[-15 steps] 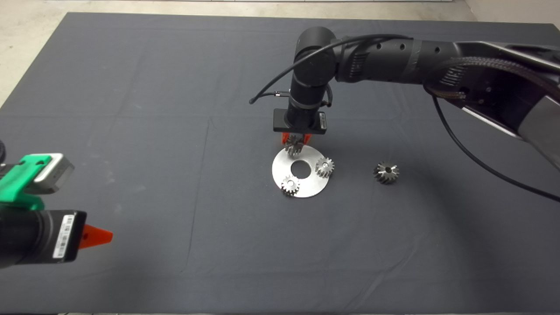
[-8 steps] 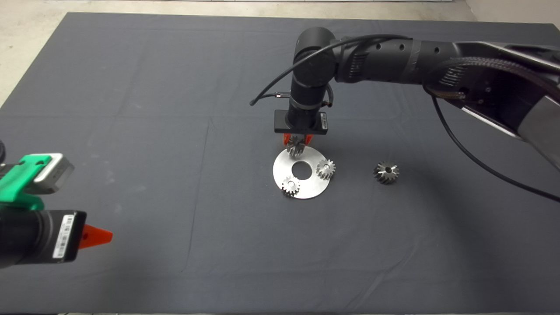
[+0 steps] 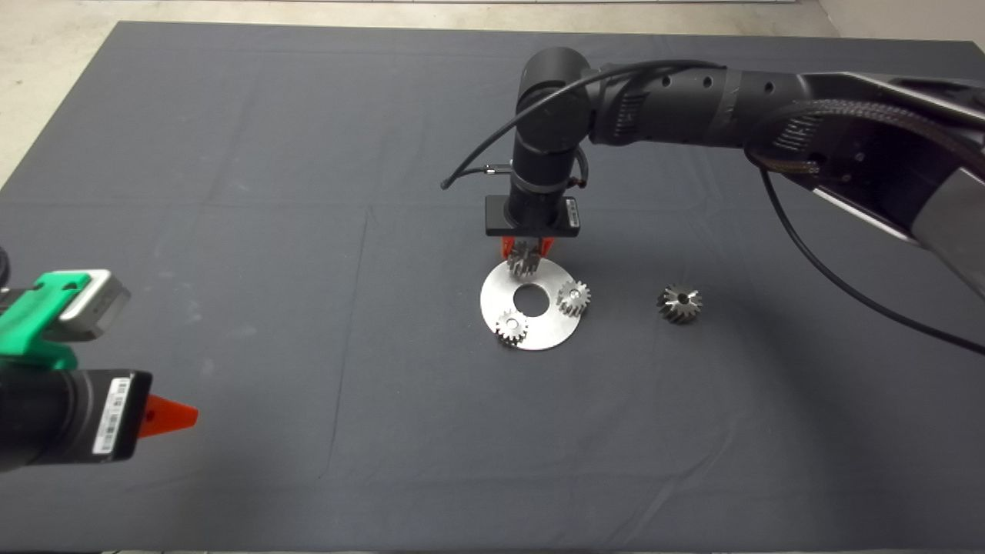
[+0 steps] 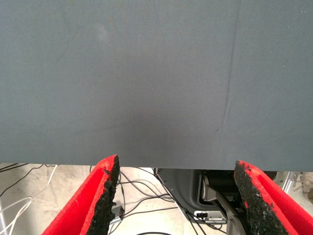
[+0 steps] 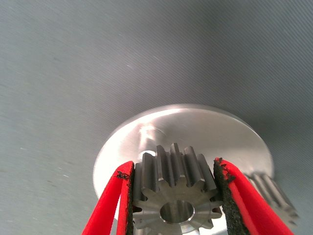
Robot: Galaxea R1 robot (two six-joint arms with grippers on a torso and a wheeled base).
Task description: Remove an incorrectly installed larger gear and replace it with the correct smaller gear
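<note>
My right gripper (image 3: 522,251) clamps the small gear (image 5: 175,193) over the plate (image 3: 539,332). Installing it; next I must line bore with peg and lower straight. Left gripper (image 4: 175,196) idles open.

Two black arms (image 3: 692,108) with a looping black cable (image 3: 831,277) — green left pincer mount, red fingers (image 5: 234,196), black pads.
</note>
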